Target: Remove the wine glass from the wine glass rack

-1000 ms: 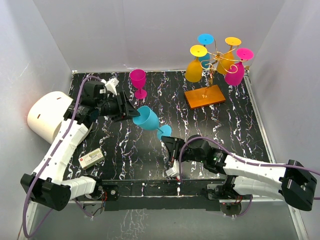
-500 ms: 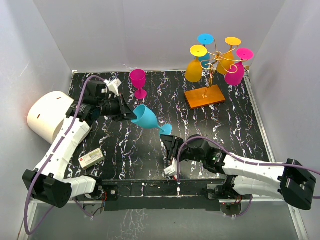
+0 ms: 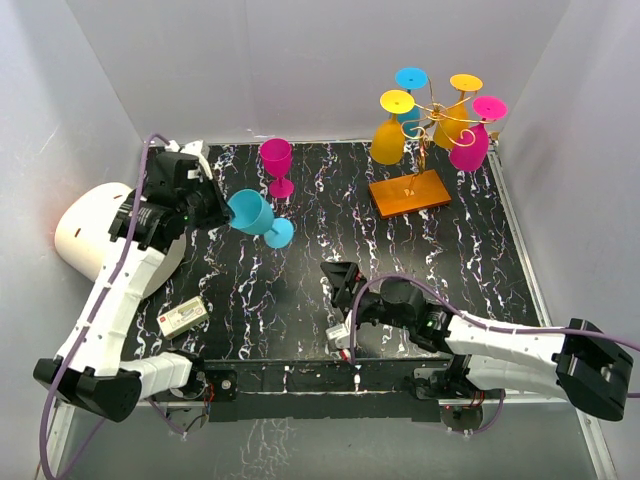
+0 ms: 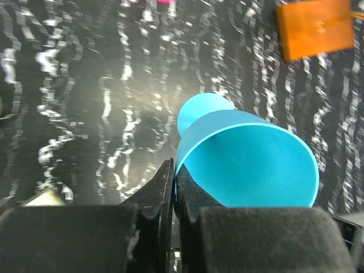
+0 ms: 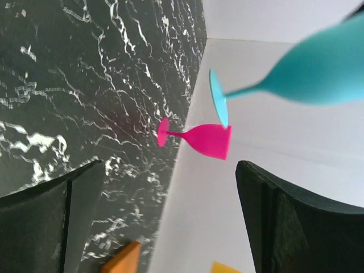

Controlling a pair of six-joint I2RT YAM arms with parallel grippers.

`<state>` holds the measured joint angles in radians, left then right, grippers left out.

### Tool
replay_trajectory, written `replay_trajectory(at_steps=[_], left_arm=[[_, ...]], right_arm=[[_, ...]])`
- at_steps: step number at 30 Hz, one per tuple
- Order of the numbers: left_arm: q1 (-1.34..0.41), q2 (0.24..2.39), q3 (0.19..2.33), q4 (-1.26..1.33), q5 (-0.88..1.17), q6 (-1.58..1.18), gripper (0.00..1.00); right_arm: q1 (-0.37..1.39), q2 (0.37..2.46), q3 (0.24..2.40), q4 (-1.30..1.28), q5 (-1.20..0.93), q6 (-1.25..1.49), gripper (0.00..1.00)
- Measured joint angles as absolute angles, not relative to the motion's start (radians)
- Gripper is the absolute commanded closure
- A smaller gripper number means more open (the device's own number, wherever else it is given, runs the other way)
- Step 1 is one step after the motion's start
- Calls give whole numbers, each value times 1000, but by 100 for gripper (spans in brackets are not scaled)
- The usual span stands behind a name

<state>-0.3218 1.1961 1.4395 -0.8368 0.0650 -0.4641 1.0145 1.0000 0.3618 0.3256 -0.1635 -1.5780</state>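
Observation:
A cyan wine glass (image 3: pixel 252 214) hangs tilted above the left of the table, and my left gripper (image 3: pixel 218 214) is shut on its rim. In the left wrist view the fingers (image 4: pixel 173 187) pinch the rim of the cyan glass (image 4: pixel 250 165), its foot pointing away. My right gripper (image 3: pixel 338 276) is open and empty near the table's middle front; its wrist view shows the cyan glass (image 5: pixel 307 71) high up. The wine glass rack (image 3: pixel 432 120) stands at the back right on its orange base (image 3: pixel 410 192), with several yellow, cyan and pink glasses hanging upside down.
A pink wine glass (image 3: pixel 277 165) stands upright at the back, left of centre. A small white box (image 3: pixel 181 317) lies at the front left. A white rounded object (image 3: pixel 92 232) sits beyond the table's left edge. White walls enclose the table.
My right gripper let go of the cyan glass's foot and opened wide. The left gripper closed on the rim and carried the glass left and back.

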Motion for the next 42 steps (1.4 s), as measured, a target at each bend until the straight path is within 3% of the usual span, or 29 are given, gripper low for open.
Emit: replay_trajectory(at_steps=[5,10,14,16,21,25,32,42], left_arm=[[-322,1164,1423,-839,-96,-444,100],[-322,1187,1377,-796,-128,-438,100],[-322,1266,1359,-731,-124,-425,100],[-322,1318,1359,-692,-119,-413,100],[-322,1453,1361,-597,-116,-381,100],[-322,1575,1395,-557,-119,-350,100],[-322,1775,1555,-556,-145,-329,100],[-322,1855,1687,-588,-176,-312,95]], right_arm=[[1015,1041,341,505,-94,-1242,2],[1021,1152,319,819,329,-734,2],[1002,1169,447,732,634,-384,2],[970,1158,546,624,691,-211,2],[797,1077,692,340,644,114,2],[694,1055,728,181,588,224,2],[620,1023,737,23,463,267,2],[599,975,737,-6,395,290,2]])
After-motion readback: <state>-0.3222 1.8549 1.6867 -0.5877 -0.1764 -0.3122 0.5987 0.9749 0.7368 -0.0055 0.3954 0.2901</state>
